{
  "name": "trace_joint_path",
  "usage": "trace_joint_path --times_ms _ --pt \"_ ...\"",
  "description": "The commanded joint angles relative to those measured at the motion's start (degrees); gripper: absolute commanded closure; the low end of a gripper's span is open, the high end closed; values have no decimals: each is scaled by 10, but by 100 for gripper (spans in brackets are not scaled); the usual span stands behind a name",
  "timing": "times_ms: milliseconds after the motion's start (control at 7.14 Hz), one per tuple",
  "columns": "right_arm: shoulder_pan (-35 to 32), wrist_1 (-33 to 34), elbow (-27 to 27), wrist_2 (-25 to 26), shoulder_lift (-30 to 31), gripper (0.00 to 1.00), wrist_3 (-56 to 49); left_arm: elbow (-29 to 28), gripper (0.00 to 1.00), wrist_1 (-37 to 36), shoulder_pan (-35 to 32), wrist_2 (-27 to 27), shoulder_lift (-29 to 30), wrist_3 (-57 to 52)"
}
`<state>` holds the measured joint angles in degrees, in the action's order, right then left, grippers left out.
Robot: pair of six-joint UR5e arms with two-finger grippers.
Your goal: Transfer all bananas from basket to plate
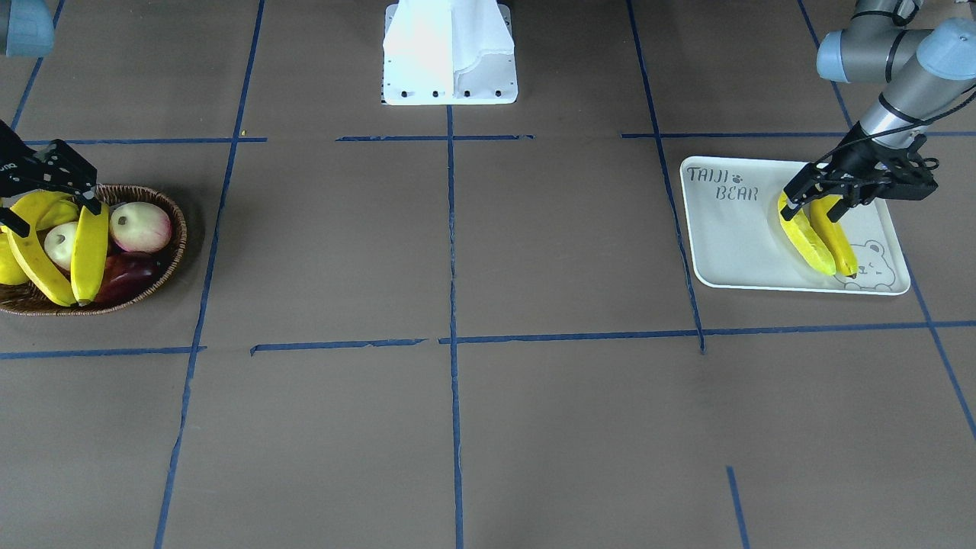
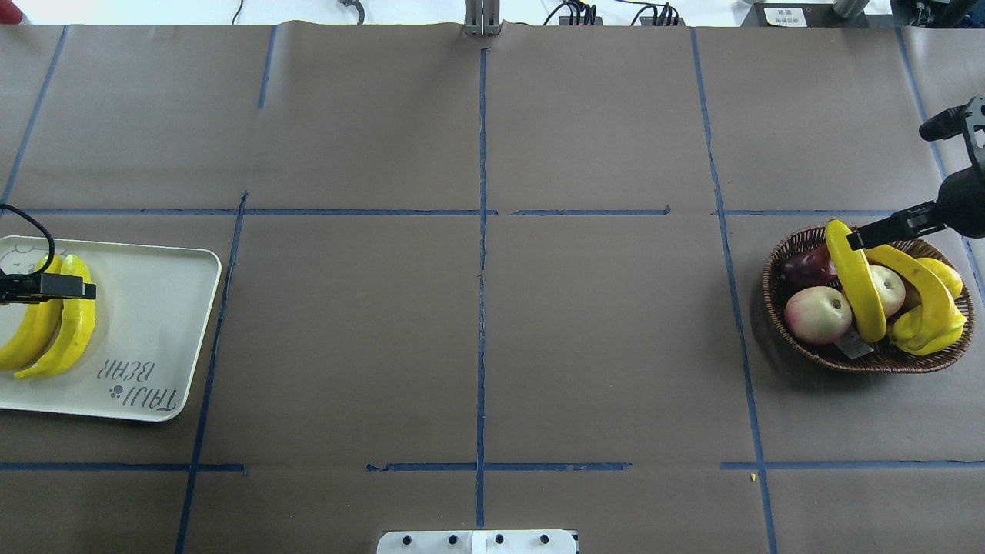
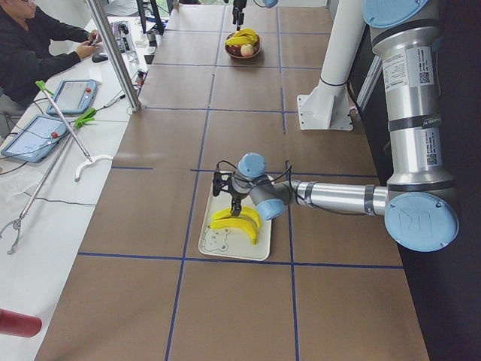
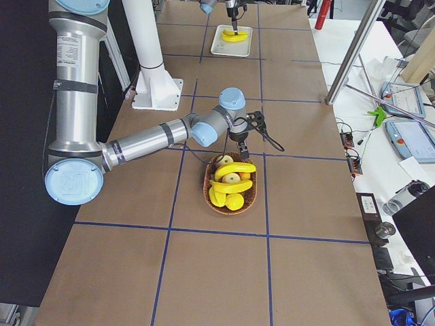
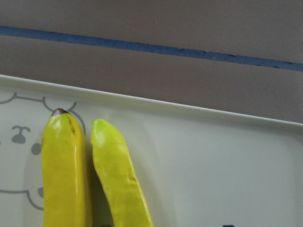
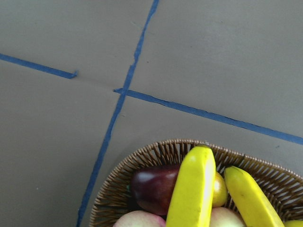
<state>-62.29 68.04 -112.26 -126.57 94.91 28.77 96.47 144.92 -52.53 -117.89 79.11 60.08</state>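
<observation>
Two bananas lie side by side on the white plate: a greenish one and a yellow one. They also show in the overhead view, greenish and yellow. My left gripper hangs open just over their near ends. The wicker basket holds two more bananas; the overhead view shows them too. My right gripper is open over the basket's back edge, one fingertip by the top end of the first banana.
The basket also holds two pale apples, a dark purple fruit, a ridged yellow fruit and a lemon. The white robot base stands at the table's middle edge. An operator sits at a side bench.
</observation>
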Motion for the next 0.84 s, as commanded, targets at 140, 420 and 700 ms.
trace_joint_path --times_ms 140,420,700 --pt "-119 -7 82 -139 38 0 -60 6 1 0 -2 -3 4 3" --pt "-124 -74 105 -143 90 1 -45 3 1 0 -1 -3 10 8" --pt "-99 -148 123 -143 92 1 41 -1 1 -1 1 -2 17 8"
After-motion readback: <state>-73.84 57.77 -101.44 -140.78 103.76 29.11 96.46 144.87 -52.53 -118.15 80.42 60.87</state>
